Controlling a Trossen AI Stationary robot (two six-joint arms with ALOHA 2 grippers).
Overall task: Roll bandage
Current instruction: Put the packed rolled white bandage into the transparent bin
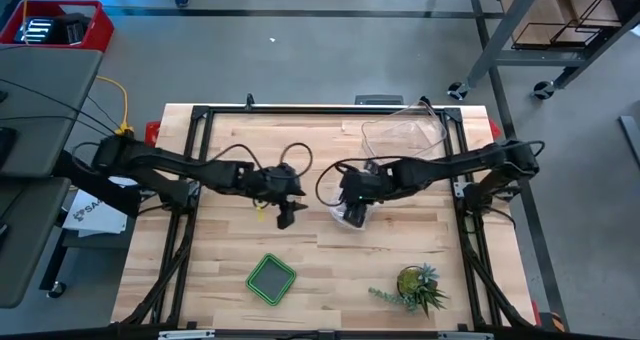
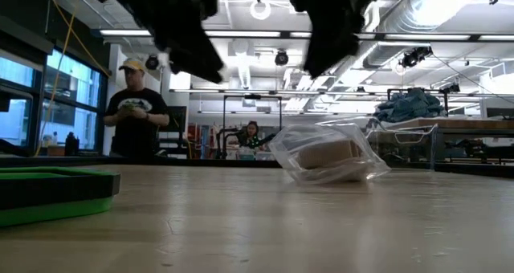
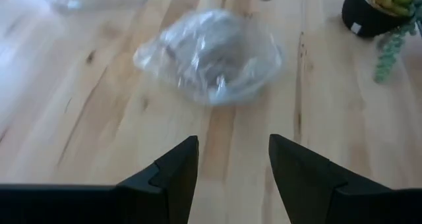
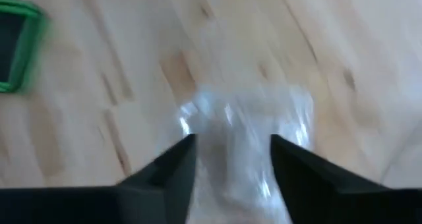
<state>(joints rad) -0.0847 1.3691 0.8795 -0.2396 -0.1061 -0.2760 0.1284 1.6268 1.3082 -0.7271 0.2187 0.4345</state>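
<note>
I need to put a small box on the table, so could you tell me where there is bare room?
The wood is bare between the green tray and the potted plant, and along the table's left edge beyond the left arm. The middle is crowded: both end effectors, left and right, and the clear plastic bag.

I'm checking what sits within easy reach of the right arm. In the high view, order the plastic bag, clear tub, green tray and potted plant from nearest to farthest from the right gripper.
From the right gripper:
1. Plastic bag, directly under it at the table's middle.
2. Clear tub, behind it near the far edge.
3. Potted plant and green tray, at the near edge to either side: too close to call.
</note>
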